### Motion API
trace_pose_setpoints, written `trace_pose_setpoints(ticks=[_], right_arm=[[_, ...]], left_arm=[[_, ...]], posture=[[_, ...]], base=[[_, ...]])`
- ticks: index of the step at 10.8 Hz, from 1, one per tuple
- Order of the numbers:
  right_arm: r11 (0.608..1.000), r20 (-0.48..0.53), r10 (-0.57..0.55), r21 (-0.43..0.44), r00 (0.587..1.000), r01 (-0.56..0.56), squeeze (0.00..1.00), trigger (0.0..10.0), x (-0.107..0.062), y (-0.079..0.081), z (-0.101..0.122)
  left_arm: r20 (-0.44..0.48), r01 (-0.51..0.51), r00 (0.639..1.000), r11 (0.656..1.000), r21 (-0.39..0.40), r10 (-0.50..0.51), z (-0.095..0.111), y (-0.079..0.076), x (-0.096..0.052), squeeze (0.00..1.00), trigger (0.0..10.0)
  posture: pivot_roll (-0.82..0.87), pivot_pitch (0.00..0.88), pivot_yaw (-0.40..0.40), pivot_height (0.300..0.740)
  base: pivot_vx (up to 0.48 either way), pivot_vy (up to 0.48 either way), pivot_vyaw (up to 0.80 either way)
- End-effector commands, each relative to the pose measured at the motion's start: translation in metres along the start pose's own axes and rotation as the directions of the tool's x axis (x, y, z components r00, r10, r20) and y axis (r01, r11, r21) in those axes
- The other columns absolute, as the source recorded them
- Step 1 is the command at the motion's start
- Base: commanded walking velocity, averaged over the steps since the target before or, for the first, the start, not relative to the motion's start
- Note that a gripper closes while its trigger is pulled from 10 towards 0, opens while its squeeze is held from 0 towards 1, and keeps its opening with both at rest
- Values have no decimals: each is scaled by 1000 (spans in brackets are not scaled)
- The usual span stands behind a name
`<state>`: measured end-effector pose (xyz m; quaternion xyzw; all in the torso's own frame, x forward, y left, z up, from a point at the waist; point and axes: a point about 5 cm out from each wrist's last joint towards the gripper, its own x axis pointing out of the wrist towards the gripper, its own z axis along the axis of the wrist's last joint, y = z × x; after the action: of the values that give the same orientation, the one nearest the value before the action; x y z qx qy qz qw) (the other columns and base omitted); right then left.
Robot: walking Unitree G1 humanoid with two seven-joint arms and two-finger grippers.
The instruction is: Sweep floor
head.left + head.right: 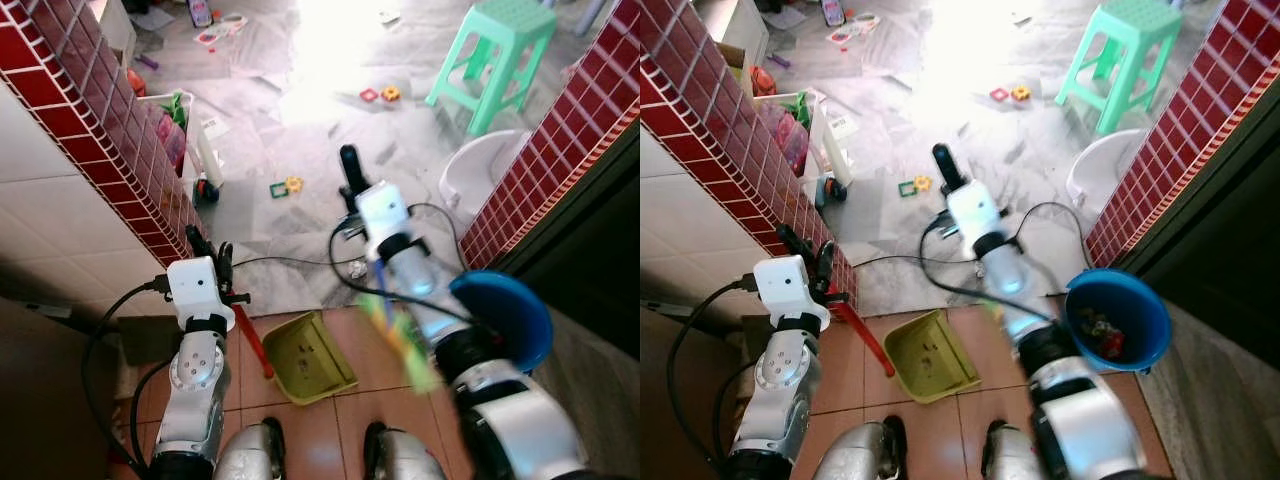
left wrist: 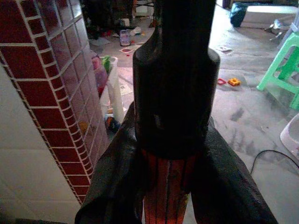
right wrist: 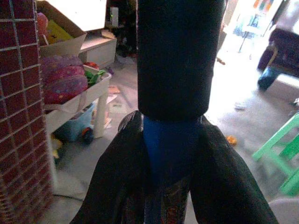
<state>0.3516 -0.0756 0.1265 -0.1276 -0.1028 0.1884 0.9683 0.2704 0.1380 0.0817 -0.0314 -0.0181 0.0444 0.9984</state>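
A yellow-green dustpan (image 1: 308, 358) rests on the terracotta tiles just ahead of my feet. Its red handle (image 1: 250, 340) rises to my left gripper (image 1: 212, 255), which is shut on it; the left wrist view has the red shaft (image 2: 166, 186) squeezed between the black fingers (image 2: 117, 186). My right gripper (image 1: 352, 195) reaches forward over the grey floor and is shut on the broom's blue handle (image 3: 170, 144), below its black end grip (image 1: 348, 165). The green-yellow bristles (image 1: 400, 345) look blurred beside my right forearm.
A blue bucket (image 1: 510, 315) holding scraps sits at my right elbow. Red-tiled walls (image 1: 110, 130) (image 1: 560, 170) frame a doorway. Beyond lie a small crumpled scrap (image 1: 357, 267), scattered toys (image 1: 285, 187), a white tub (image 1: 485, 170), a green stool (image 1: 500, 50), a toy shelf (image 1: 175, 120) and a black cable (image 1: 290, 262).
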Motion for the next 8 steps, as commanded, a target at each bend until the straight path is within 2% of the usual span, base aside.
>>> trace_pose_setpoints(ticks=[1, 3, 5, 6, 8], right_arm=[[996, 1, -23, 92, 1000, 23, 0, 10000, 1, 1, 3], [975, 52, 7, 223, 999, -19, 0, 10000, 6, 7, 21], [933, 189, 32, 347, 981, -97, 0, 10000, 12, 1, 58], [929, 225, 25, 354, 974, -106, 0, 10000, 12, -4, 69], [930, 271, -3, 355, 963, -97, 0, 10000, 14, -25, 90]], left_arm=[[-119, 5, 993, 1000, 14, -3, -20, -2, -9, 0, 10000], [-126, 8, 992, 1000, 3, -8, -18, -6, -4, 0, 10000], [-143, 12, 990, 1000, -17, -14, -22, -12, 0, 0, 10000], [-152, 27, 988, 999, -19, -29, -23, -16, 1, 0, 10000], [-165, 45, 985, 999, -27, -48, -26, -21, 5, 0, 10000]], posture=[[75, 236, 69, 740], [52, 223, 61, 740], [0, 196, 49, 740], [-11, 186, 44, 740], [-32, 157, 30, 740]], base=[[0, 0, 0], [0, 0, 0], [0, 0, 0], [0, 0, 0], [0, 0, 0]])
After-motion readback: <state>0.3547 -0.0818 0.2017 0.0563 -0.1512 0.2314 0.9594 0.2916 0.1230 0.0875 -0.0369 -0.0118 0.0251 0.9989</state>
